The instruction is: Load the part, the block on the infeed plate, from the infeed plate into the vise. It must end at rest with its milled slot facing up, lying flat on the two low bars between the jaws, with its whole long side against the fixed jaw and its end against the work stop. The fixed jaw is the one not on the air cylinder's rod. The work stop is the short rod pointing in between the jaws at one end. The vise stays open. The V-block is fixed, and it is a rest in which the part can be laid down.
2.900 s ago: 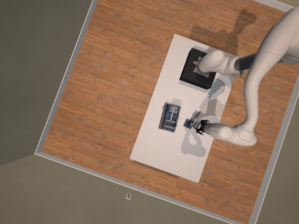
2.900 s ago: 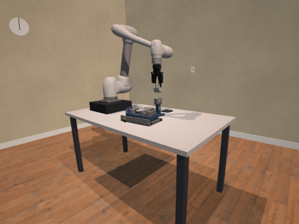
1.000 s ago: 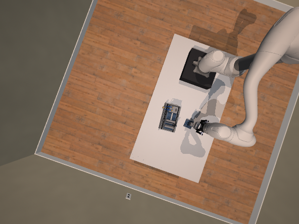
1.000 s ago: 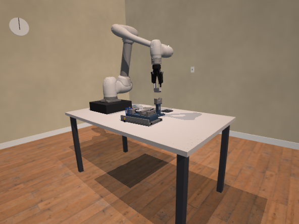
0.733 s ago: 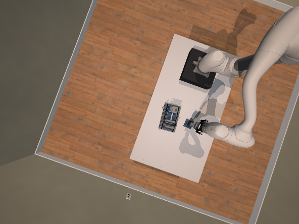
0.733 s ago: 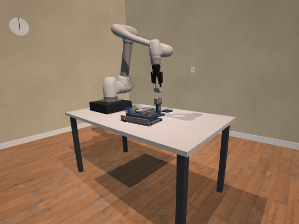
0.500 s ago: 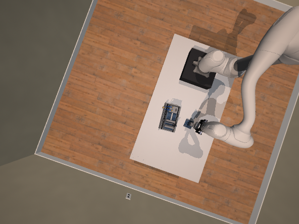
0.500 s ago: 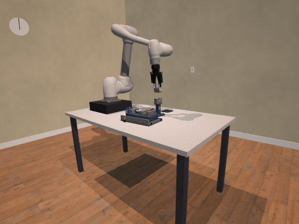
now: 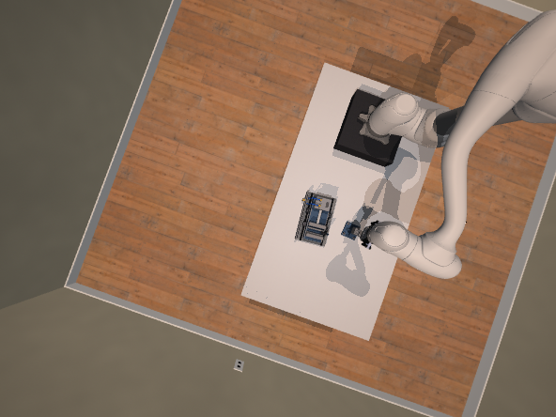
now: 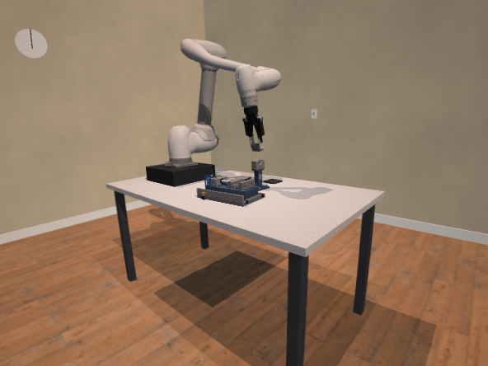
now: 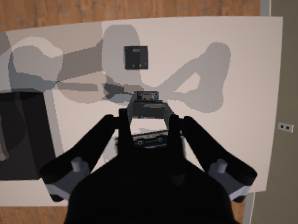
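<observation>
My gripper (image 10: 256,143) is shut on the part (image 11: 146,117), a grey block, and holds it in the air well above the table. In the wrist view the block sits between the two dark fingers. The blue V-block (image 10: 258,165) stands right below the held part and also shows in the wrist view (image 11: 146,95). The vise (image 10: 232,187) lies on the table to the left of the V-block, with its jaws open; from above it shows left of the gripper (image 9: 316,217). The dark infeed plate (image 11: 136,57) lies bare beyond the V-block. I cannot tell which way the part's slot faces.
The arm's black base (image 10: 180,173) stands at the far left end of the white table (image 10: 264,206). The arm's elbow and forearm (image 9: 423,254) hang over the table's right edge in the top view.
</observation>
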### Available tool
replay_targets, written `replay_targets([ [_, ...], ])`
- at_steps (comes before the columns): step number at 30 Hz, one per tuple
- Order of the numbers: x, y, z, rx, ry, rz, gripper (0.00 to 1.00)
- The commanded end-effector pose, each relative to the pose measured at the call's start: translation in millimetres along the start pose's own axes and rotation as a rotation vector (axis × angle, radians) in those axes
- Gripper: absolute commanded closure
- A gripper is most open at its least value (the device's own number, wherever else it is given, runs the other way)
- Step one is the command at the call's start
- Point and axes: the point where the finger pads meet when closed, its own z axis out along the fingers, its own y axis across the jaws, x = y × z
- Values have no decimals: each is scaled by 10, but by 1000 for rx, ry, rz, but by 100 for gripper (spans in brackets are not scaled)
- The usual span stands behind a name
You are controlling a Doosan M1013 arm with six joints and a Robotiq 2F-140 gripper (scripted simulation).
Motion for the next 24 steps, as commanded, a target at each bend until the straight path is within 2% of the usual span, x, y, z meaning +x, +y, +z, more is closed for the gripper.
replay_targets([
  [1, -4, -1, 0, 0, 23, -1, 100],
  [13, -38, -1, 3, 0, 155, -1, 100],
  [15, -38, -1, 3, 0, 155, -1, 100],
  [24, -65, -1, 9, 0, 262, -1, 100],
])
